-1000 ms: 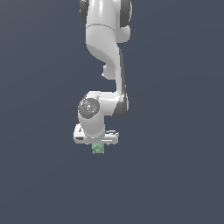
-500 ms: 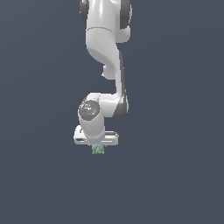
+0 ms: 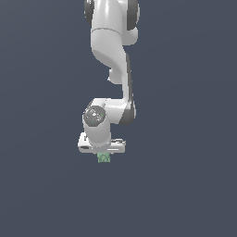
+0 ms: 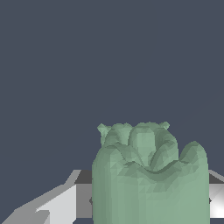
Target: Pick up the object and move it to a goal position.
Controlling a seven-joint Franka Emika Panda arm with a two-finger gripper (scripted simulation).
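Right now we are carrying the object (image 4: 148, 175), a lumpy pale green block sitting between the fingers (image 4: 52, 205) and poking out just past their tips. We are judging the gripper (image 3: 103, 157) to be clamped on it, since grey finger faces are showing at both its sides in the wrist view. No goal marker is showing. To carry well, we are wanting steady squeeze, no twisting of the wrist, and smooth travel so the bumpy faces are not slipping.

A plain, uniform dark blue-grey backdrop (image 3: 185, 139) on every side, featureless throughout.
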